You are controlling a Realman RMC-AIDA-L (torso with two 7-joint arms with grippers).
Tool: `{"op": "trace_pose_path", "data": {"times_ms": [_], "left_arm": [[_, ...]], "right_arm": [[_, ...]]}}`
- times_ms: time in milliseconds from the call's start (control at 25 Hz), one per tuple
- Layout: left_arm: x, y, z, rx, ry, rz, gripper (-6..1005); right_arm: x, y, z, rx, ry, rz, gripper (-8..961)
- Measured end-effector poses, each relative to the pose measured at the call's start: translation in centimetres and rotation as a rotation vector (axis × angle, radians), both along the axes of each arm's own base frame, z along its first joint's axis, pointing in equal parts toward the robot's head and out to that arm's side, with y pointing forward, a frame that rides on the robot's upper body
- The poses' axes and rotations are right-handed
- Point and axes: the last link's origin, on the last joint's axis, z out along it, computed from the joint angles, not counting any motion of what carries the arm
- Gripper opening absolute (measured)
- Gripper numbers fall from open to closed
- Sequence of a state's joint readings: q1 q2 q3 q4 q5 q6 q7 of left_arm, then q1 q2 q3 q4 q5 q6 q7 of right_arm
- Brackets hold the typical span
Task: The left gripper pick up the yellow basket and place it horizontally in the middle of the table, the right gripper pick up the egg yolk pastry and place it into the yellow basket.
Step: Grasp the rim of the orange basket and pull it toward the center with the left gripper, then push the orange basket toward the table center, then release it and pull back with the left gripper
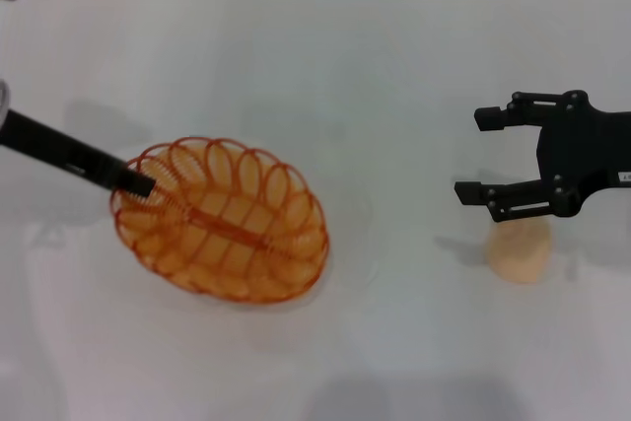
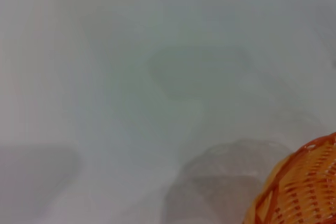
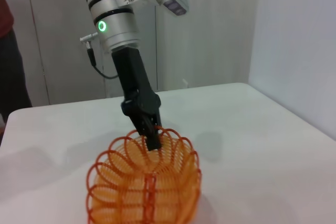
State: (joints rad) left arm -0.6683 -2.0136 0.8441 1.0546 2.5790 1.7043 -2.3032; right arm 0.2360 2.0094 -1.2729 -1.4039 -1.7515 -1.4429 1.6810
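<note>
i am using my left gripper (image 1: pixel 138 184) to lift the yellow basket (image 1: pixel 222 219), at the rim on its far left end. from my right wrist view the black fingers (image 3: pixel 149 135) are pressed together over a loop of the scalloped rim, so i am pinching the basket's edge between them. the basket is tilted up off the table (image 1: pixel 325 76), left of the middle, with its long side running at a slant from the gripped end toward the near right. the arm behind my left gripper is showing its white-grey segment with the green ring light (image 3: pixel 102 25) glowing. in my left wrist view only a corner of the basket is showing against the white surface.

i am holding my right gripper (image 1: pixel 471 155) over the right side of the table, its two fingers spread wide and pointing toward the basket, with nothing between them. the egg yolk pastry (image 1: pixel 520 248) is lying on the table just below the nearer finger in my head view, partly tucked under it, and well apart from the basket. i cannot tell how high my right gripper is hanging above the pastry.
</note>
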Motion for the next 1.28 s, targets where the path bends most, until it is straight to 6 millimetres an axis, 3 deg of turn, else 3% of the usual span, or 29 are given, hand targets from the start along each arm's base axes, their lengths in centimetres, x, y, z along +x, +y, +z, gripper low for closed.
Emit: {"op": "trace_pose_path", "data": {"times_ms": [360, 840, 1280], "left_arm": [[1.7, 1.2, -0.9, 0.082, -0.090, 0.145, 87], [2.1, 1.7, -2.9, 0.088, -0.157, 0.350, 86], [2.5, 1.6, -4.9, 0.054, -0.170, 0.389, 86]], "right_arm": [[-0.1, 0.1, 0.3, 0.011, 0.014, -0.002, 853], [-0.5, 0.1, 0.2, 0.005, 0.013, 0.020, 853], [-0.7, -0.1, 0.1, -0.010, 0.010, 0.037, 854]]}}
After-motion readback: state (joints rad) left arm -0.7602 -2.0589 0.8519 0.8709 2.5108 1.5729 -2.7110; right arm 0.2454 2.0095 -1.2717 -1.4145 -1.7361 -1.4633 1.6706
